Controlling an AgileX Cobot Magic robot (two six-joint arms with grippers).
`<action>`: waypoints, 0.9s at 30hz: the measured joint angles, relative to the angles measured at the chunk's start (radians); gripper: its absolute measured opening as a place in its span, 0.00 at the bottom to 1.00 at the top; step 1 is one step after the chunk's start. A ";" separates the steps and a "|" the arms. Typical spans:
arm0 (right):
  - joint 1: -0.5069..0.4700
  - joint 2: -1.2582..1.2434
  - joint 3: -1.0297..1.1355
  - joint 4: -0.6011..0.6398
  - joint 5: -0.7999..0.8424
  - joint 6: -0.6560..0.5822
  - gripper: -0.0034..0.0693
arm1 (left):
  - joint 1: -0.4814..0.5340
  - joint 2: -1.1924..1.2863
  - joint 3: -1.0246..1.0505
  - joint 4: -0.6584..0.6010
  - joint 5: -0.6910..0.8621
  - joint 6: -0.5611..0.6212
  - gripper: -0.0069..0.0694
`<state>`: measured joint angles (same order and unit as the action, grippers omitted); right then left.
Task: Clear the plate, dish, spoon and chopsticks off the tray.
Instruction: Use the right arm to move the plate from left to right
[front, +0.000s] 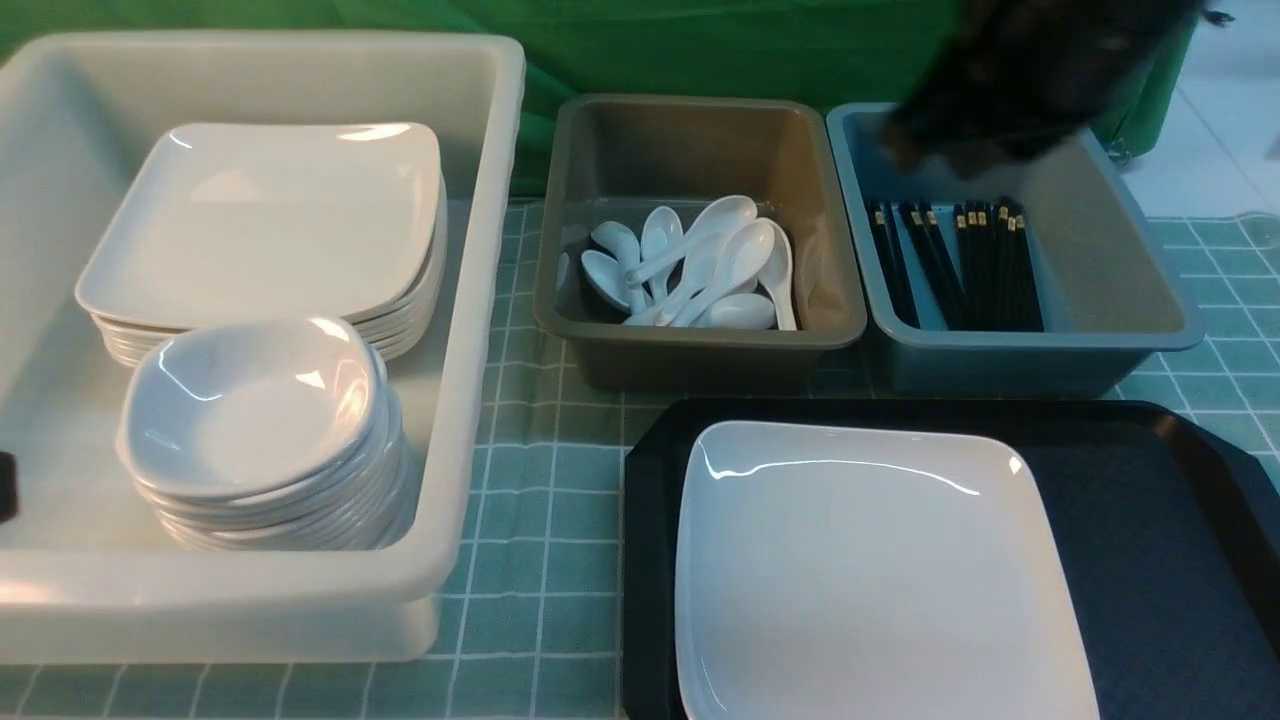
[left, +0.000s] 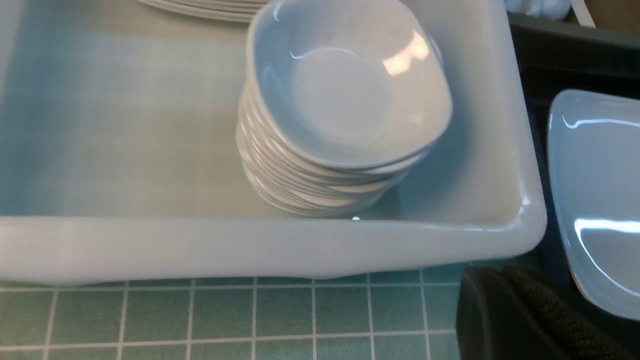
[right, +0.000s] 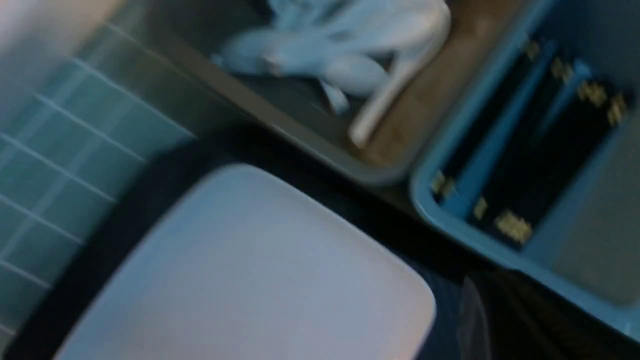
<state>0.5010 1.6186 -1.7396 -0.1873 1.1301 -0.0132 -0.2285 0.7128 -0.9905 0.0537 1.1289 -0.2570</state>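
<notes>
Black, blurred right hand (front: 915, 145) above blue-grey bin (front: 1030, 345), closed; left hand (left: 505, 315) closed.

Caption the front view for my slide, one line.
One white plate sits alone on the black tray; spoons in the brown bin, chopsticks in the blue-grey bin beneath the blurred right arm.

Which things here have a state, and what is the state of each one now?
tray: holds the plate, nothing else visible
white tub: holds a plate stack and a dish stack
brown bin: holds loose spoons
blue-grey bin: holds chopsticks
right arm: blurred, over the blue-grey bin
</notes>
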 joint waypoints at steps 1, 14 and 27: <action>-0.071 -0.028 0.070 0.027 -0.001 0.003 0.08 | 0.000 0.012 0.000 -0.023 0.000 0.021 0.10; -0.433 0.178 0.556 0.461 -0.428 -0.226 0.77 | 0.000 0.047 0.000 -0.065 -0.004 0.093 0.10; -0.359 0.303 0.537 0.485 -0.500 -0.294 0.44 | 0.000 0.047 0.000 -0.054 0.017 0.094 0.10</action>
<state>0.1419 1.9215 -1.2024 0.2982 0.6305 -0.3076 -0.2285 0.7594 -0.9905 0.0000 1.1463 -0.1633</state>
